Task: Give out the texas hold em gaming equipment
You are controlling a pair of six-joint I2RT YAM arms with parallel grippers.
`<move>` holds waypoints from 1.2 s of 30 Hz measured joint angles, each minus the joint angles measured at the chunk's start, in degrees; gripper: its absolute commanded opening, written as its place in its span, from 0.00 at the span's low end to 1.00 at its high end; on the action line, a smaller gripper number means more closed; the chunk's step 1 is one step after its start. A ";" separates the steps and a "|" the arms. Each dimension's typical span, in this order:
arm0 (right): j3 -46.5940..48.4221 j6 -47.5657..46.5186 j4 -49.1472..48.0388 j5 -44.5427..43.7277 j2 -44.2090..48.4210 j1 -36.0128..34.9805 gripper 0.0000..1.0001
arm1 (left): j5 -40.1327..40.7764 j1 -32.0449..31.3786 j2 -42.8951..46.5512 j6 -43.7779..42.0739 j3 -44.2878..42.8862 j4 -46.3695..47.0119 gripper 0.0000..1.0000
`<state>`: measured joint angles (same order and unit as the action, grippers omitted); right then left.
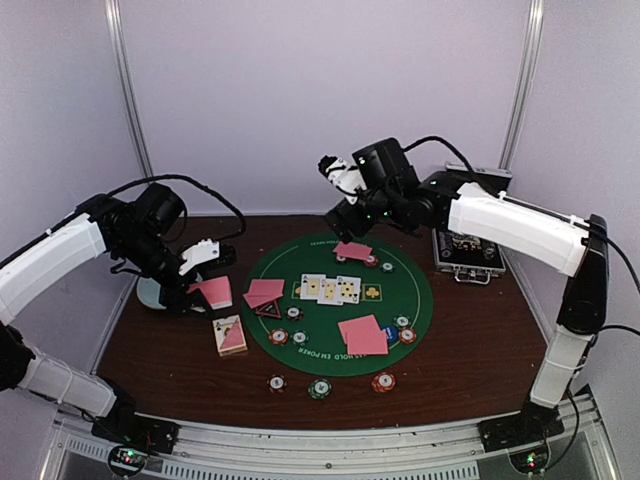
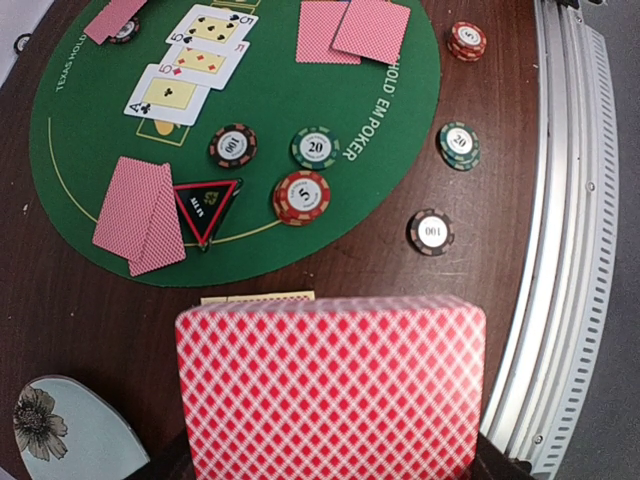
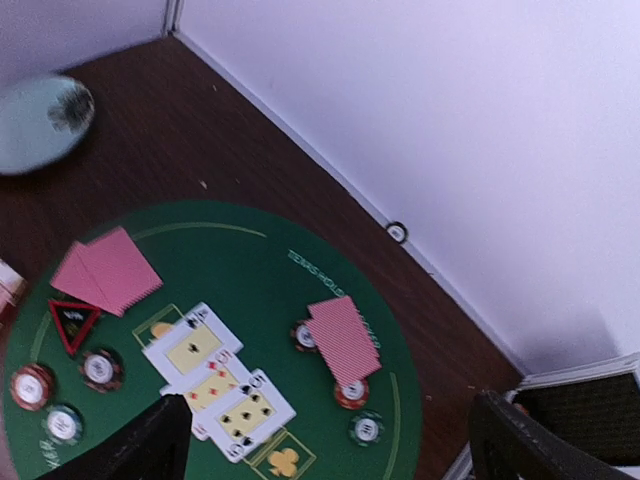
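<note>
My left gripper (image 1: 209, 278) is shut on a deck of red-backed playing cards (image 2: 330, 385), held above the table left of the round green mat (image 1: 400, 300). My right gripper (image 3: 330, 452) hangs open and empty above the mat's far side, over a pair of face-down cards (image 3: 342, 337) that lie partly on two chips. Three face-up cards (image 1: 331, 289) sit mid-mat. Another face-down pair (image 2: 140, 212) lies beside the black triangular marker (image 2: 205, 208). A third pair (image 1: 363, 335) lies by the blue button (image 1: 390, 335). Several striped chips (image 2: 301, 196) lie on and off the mat.
A card box (image 1: 231, 335) lies left of the mat under the held deck. The pale blue dish (image 1: 153, 293) sits at the table's left edge. A metal case (image 1: 467, 255) stands at the back right. Walls close the far side.
</note>
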<state>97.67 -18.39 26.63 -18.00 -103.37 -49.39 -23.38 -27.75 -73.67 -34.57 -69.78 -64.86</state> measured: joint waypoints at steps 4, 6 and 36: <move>1.01 17.59 1.73 16.70 3.30 5.86 1.00 | -0.02 0.00 0.02 0.00 0.00 0.00 0.00; 0.94 24.72 1.31 24.26 4.17 8.79 0.99 | -0.04 0.00 0.02 0.00 0.00 0.00 0.00; -6.80 74.23 -17.53 55.34 -8.15 -6.05 0.94 | 0.02 0.00 -1.73 0.46 -0.28 0.07 0.00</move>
<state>90.87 55.83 9.10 37.34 -111.53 -55.44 -23.35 -27.75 -75.40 -34.11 -70.06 -64.79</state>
